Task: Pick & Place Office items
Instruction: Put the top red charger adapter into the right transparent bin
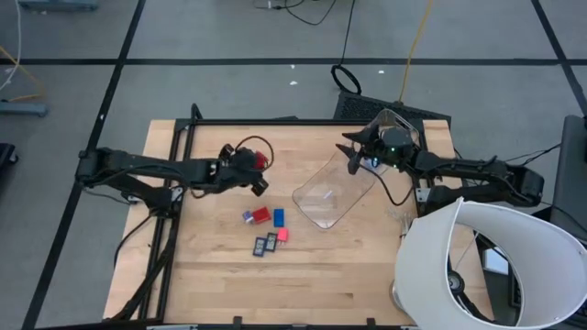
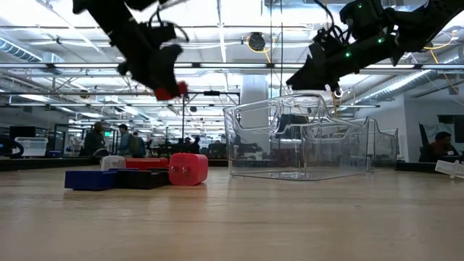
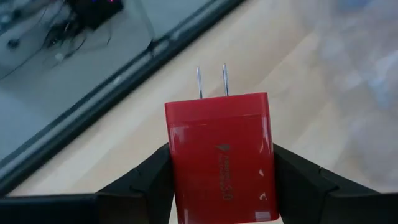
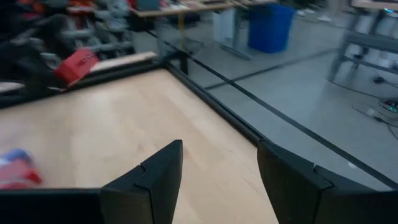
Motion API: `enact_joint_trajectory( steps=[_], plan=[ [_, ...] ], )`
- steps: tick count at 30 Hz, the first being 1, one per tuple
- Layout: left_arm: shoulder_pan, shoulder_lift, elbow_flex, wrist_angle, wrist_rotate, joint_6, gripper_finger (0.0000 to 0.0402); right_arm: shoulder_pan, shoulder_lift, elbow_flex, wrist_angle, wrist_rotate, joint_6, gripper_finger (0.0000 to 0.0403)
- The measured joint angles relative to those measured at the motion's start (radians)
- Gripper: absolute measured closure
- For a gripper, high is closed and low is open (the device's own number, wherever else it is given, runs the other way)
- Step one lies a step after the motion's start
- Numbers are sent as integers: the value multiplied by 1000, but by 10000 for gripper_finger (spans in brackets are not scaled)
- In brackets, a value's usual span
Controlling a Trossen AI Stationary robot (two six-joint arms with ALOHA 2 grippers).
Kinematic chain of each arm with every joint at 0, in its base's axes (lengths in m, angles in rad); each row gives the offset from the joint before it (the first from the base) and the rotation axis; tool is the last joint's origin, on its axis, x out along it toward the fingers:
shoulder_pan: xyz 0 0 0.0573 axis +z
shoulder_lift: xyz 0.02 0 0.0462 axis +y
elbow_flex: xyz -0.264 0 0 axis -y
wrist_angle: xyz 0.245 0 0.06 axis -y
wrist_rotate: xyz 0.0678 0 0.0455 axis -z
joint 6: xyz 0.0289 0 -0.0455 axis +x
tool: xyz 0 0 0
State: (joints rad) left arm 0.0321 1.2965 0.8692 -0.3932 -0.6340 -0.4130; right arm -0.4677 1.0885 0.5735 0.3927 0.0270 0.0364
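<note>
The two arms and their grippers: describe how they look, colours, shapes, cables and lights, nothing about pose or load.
Both arms are dark, slim, jointed links. The left gripper ends in two black, angular, wedge-shaped fingers; a red cable loops at its wrist in the high view. The right gripper has the same black wedge fingers. Green lights glow on the right arm's wrist, and dark cables trail along it.

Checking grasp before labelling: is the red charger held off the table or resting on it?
Held off the table: left gripper clamps the red charger; low view shows it airborne.

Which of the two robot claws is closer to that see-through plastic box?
The right gripper, open, hovers over the clear bin's far end. The left gripper is off to its left, holding a red charger.
</note>
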Motion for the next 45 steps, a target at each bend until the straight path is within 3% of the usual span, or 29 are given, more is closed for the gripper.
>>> enact_joint_trajectory(
  steps=[3, 8, 13, 20, 24, 29, 41, 45],
  plan=[
    [-34, -21, 0, 80, 0, 90, 187, 37, 0, 0, 50, -58, -2, 206],
    [-94, 3, 1, 231, 3, 276, 187, 112, 3, 0, 113, -57, -27, 206],
    [-128, 31, 1, 338, 12, 359, 187, 172, 24, 0, 151, -58, -97, 206],
    [-134, 45, 1, 503, 175, 423, 187, 240, 181, 0, 351, -124, -212, 206],
    [-134, 50, 2, 572, 246, 479, 187, 259, 275, 20, 517, -209, -199, 206],
    [-133, 48, 2, 609, 276, 488, 187, 278, 347, 77, 543, -241, -142, 203],
    [-133, 48, 2, 633, 353, 487, 187, 332, 403, 148, 563, -294, -55, 98],
    [-133, 73, 2, 671, 372, 482, 187, 369, 403, 162, 582, -295, -57, 80]
  ],
)
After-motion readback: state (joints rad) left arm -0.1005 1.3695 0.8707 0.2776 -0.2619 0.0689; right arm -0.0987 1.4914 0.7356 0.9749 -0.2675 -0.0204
